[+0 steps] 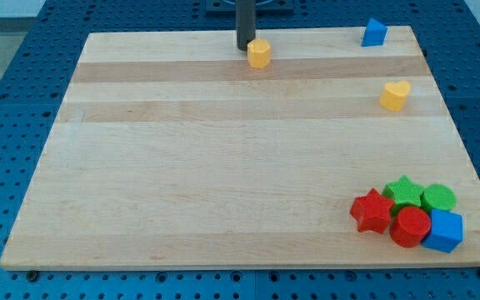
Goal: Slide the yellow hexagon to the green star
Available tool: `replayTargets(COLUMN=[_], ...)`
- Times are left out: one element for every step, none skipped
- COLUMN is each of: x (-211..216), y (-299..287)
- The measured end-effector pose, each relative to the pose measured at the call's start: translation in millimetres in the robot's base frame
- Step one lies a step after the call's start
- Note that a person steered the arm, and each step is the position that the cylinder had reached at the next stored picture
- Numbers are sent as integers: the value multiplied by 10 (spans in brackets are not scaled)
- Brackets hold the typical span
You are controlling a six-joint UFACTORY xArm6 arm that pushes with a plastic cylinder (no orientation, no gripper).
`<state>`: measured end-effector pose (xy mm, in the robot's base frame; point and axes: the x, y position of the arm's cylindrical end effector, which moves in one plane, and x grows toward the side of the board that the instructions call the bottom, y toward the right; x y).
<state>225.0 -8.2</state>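
Camera view, single frame. Worktop (223, 167) is a pale wooden board on a blue perforated base (23, 50); nothing on it serves as a container.

Yellow hexagon (259, 53): small, solid yellow, standing flat near the view's top edge, a little right of centre. Green star (403, 191) sits well apart from it, at the view's bottom right, packed in a cluster with a red star (372, 211), red cylinder (410, 227), green cylinder (438, 198) and blue cube (445, 231).

Blue block (374, 32), shape unclear, at top right; yellow heart (395, 96) below it.

No fingers on this rig: my tip (246, 47) is a plain dark rod end, holding nothing, just beside the hexagon's left side; contact cannot be told.
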Motion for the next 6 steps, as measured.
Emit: replayTargets(x=[-311, -258, 91, 451, 697, 377], y=[-22, -22, -14, 3, 68, 49])
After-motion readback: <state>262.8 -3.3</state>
